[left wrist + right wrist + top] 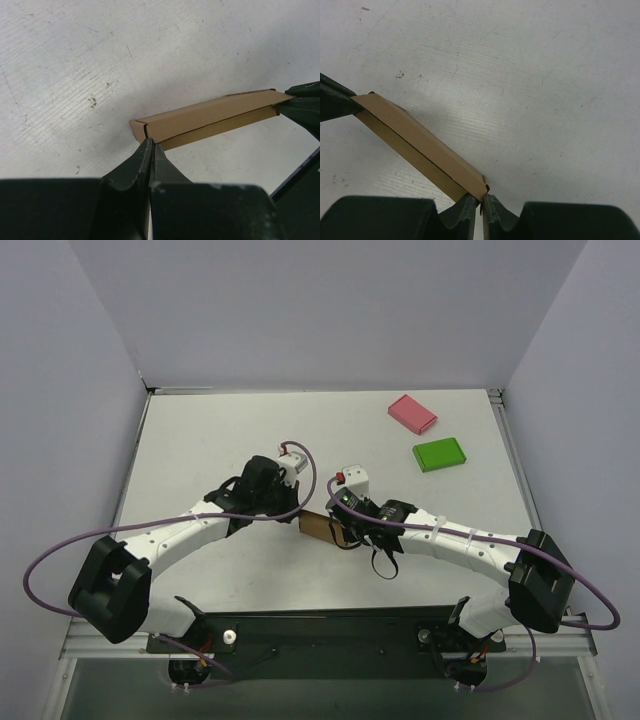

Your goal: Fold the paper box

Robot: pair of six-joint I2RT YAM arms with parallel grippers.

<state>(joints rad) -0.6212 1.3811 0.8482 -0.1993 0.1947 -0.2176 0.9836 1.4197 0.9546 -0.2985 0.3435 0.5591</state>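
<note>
Both pinching paper box [318, 525], left fingers [139, 166], right fingers [464, 211], pink box [412, 413], green box [439, 454] apart

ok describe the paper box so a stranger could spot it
On the white table, find where the left gripper and right gripper meet. The paper box is pinched between them, plain brown, unlike the pink box and green box farther back.

You see the paper box [210, 115] in plain brown, its lower face a darker tan. The table [220, 440] is white with faint grey scuffs and specks. Near its far right corner lie a pink flat box [412, 413] and a bright green flat box [439, 454]. The left arm [180, 530] and the right arm [470, 545] are white with black joints, and their cables [27, 582] are purple.
</note>
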